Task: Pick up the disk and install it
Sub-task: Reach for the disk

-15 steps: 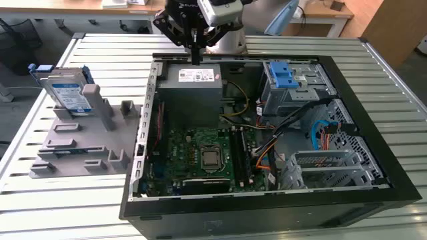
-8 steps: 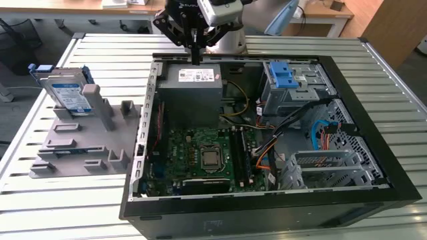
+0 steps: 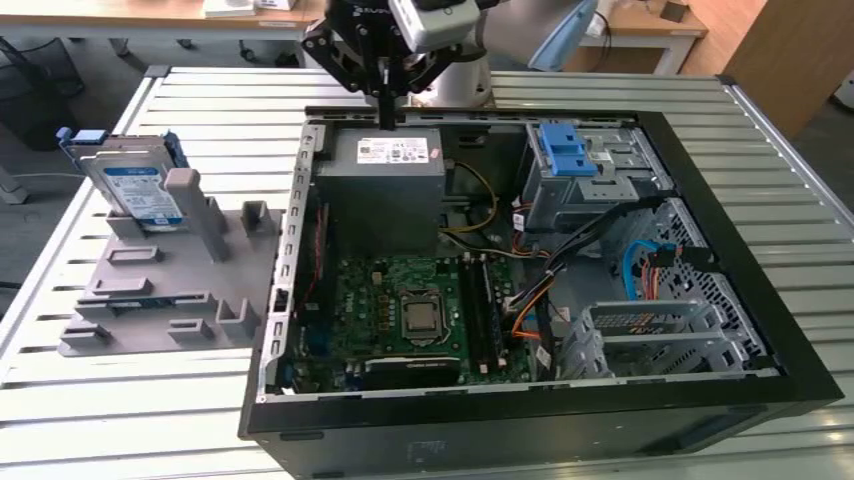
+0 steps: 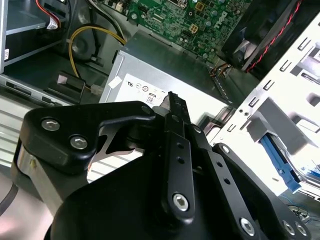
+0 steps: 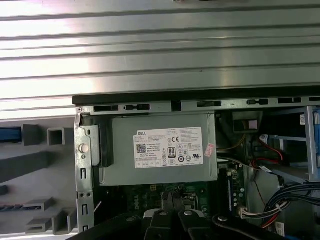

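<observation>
Fingers (image 3: 388, 112) together, nothing between them. They hang tip-down just above the far edge of the power supply (image 3: 387, 185), not touching it as far as I can tell. In the first wrist view the fingers (image 5: 168, 200) point at the power supply's (image 5: 162, 150) white sticker, so the arm is centred over that box, not over the task part.

The power supply sits in the computer case (image 3: 694, 400). The case lies on its side with the panel off, presumably so everything inside can be reached from above.

The disk (image 3: 138, 192) is not picked up yet. It's outside the case, well apart from the power supply toward the exterior view's left. It stands on edge in a grey slotted holder (image 3: 160, 290) on the slatted desk (image 3: 200, 110). My read: upright parking leaves its top edge and flat faces free for a pinch from above.

The drive cage (image 3: 577, 165) with blue latches is on the other side of the power supply, toward the exterior view's right. So the fingers are between disk and cage, closer to the cage.
</observation>
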Action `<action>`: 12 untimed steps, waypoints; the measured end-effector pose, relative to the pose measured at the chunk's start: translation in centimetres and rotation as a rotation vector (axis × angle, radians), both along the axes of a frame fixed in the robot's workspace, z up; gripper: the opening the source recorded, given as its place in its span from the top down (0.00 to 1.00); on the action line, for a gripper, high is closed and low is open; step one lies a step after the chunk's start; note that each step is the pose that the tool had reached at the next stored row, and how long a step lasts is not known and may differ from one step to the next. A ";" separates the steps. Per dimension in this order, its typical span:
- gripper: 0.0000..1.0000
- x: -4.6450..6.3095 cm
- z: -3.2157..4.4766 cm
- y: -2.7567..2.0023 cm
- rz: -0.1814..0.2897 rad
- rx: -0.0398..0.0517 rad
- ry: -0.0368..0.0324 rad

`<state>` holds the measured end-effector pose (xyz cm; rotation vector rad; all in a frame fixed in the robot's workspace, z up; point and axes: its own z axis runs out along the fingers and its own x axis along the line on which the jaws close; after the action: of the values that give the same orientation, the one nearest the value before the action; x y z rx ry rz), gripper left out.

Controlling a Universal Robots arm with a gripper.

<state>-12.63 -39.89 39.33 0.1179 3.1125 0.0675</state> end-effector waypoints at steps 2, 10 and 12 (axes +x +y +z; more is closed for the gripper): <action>0.89 -0.3 -0.01 0.01 0.000 0.0001 -0.0001; 0.89 -1.5 -0.01 0.15 0.000 0.0001 0.0000; 0.89 -1.8 -0.01 0.18 0.000 0.0001 0.0000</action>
<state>-14.44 -39.71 39.33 0.1178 3.1125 0.0677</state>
